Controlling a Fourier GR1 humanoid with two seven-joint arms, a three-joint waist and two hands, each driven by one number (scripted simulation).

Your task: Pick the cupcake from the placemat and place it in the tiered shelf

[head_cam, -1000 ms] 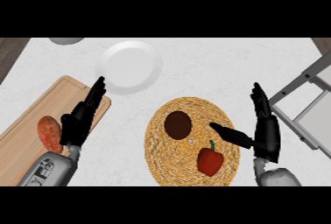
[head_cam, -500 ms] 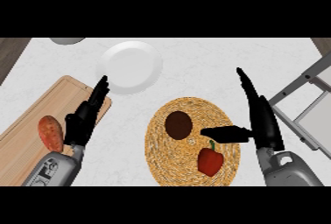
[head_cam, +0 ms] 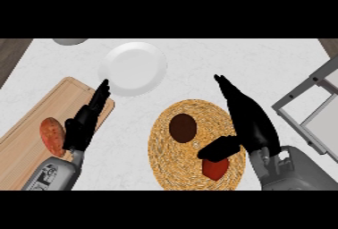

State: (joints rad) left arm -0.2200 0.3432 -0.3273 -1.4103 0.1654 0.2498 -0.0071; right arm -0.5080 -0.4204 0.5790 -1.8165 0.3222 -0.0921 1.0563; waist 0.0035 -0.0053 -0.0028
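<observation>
Your right robot hand [head_cam: 249,120] hangs open, holding nothing; the cupcake [head_cam: 183,127] on the placemat [head_cam: 173,167] lies at its 9 o'clock, nearer than the left.

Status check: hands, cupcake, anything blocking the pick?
Both hands open: right hand over placemat, left hand at cutting board. Cupcake on placemat, ungrasped. Red item beside it, under right thumb.
</observation>
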